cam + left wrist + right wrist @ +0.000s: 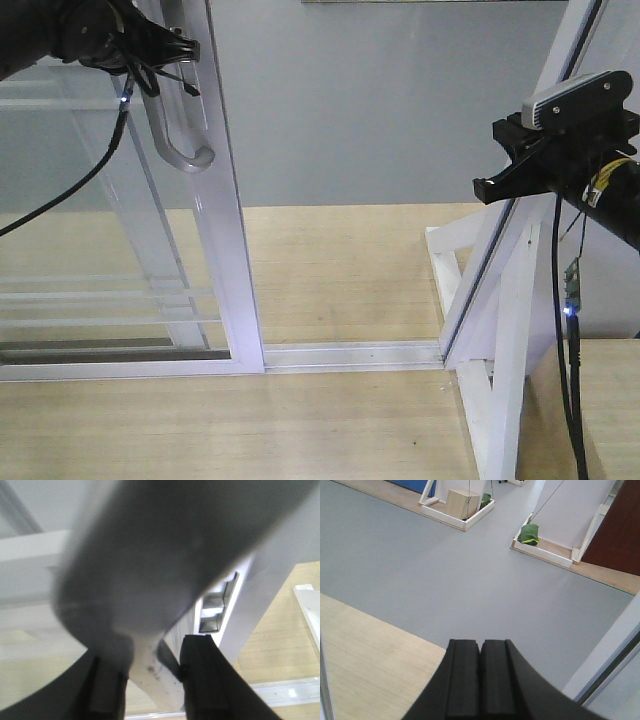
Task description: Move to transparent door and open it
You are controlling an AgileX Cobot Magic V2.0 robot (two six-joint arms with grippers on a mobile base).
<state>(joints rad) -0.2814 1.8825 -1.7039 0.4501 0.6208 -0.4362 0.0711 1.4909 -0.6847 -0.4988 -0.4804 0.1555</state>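
Pale wood flooring (340,260) lies beyond the transparent door (228,230), its curved grey pull handle (190,155) clamped in my left gripper (185,68). Next I'd drag it sideways along the track (350,352). My right gripper (480,680) is closed, empty.

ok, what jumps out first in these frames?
The left hand, top left, clamped on the curved grey handle of the door. The door stands partly open. The right hand hangs shut and empty at the right.
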